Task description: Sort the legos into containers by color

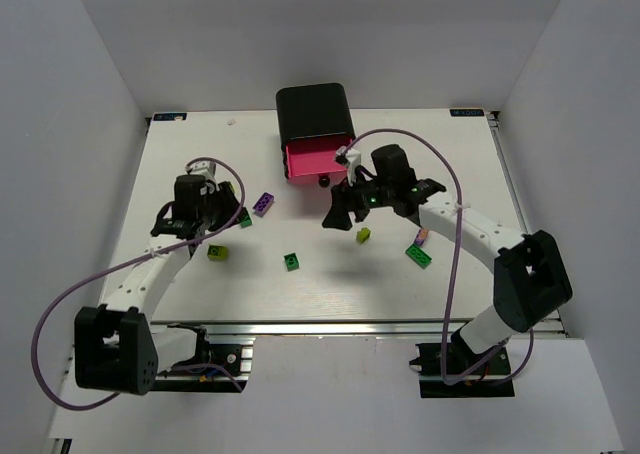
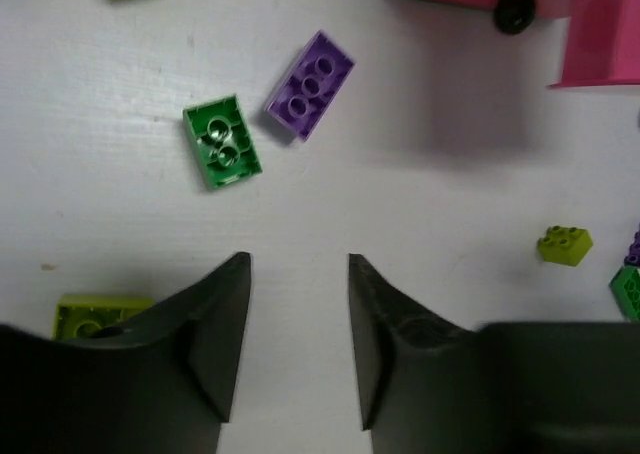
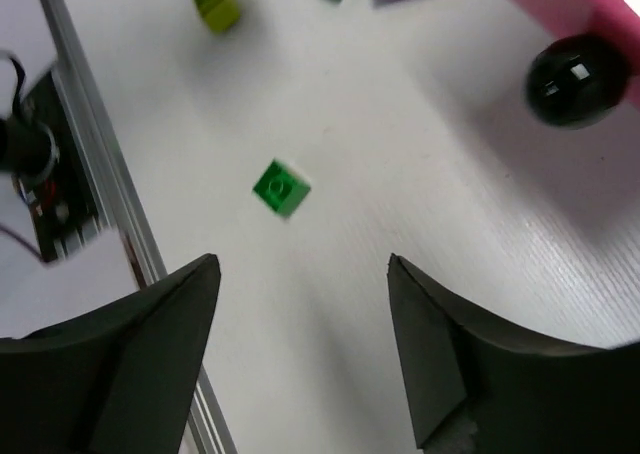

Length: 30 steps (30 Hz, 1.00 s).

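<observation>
With my left pincer (image 2: 297, 274) spread and empty, I'd centre it on the green brick (image 2: 222, 142) at upper left, sparing the purple brick (image 2: 310, 84) close beside it.

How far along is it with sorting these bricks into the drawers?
Hardly begun, it seems. One pink drawer is pulled open, yet no brick shows inside. Nothing is in hand: the left claw and right claw are both open and empty. Left to sort: the purple brick, the green bricks and the lime bricks, all scattered on the table.
</observation>
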{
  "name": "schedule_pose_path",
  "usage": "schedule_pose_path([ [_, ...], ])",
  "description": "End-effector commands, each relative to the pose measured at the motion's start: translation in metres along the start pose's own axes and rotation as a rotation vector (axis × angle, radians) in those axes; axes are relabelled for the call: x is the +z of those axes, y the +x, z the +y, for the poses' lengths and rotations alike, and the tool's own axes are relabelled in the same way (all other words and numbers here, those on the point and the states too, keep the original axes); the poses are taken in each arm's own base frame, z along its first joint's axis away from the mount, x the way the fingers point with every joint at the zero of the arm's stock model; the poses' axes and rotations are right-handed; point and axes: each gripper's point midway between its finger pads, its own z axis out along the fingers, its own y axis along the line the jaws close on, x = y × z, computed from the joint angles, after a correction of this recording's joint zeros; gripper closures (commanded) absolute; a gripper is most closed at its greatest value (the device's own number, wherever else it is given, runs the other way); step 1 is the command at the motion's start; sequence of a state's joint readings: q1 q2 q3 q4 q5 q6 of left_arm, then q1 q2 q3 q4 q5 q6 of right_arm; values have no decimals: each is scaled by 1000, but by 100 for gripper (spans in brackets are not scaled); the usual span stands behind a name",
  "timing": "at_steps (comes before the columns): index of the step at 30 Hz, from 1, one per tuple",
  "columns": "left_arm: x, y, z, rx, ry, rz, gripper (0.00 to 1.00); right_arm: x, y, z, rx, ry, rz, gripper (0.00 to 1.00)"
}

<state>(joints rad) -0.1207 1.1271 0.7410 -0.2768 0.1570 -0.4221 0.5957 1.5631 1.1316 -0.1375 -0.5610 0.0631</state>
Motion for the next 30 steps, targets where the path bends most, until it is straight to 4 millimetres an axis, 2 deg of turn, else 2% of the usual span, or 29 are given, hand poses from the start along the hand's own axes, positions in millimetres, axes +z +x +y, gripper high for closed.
schedule_pose_path([
  [1,12,18,10,-33,-52,96,44,-24,17,26,-156,-119,51,30],
  [3,19,22,16,-34,-84,125,30,-32,16,18,-212,-55,35,32],
  [4,22,19,17,-29,-93,132,27,-41,12,21,-242,-33,7,32],
  [5,30,27,26,-26,-132,176,24,-46,8,16,-260,3,-13,31],
  [7,36,29,28,-14,-154,200,22,-60,-2,19,-286,33,-61,23],
  [8,41,28,31,-11,-173,211,21,-65,-5,18,-292,43,-77,14],
  [10,45,26,38,-1,-210,205,19,-76,-12,19,-312,53,-111,11],
  [13,54,24,50,15,-269,211,19,-80,-11,19,-321,45,-125,11],
  [19,71,30,59,16,-309,259,23,-83,-7,13,-295,30,-121,11],
  [30,92,36,57,8,-303,302,27,-91,-7,9,-278,26,-143,11],
])
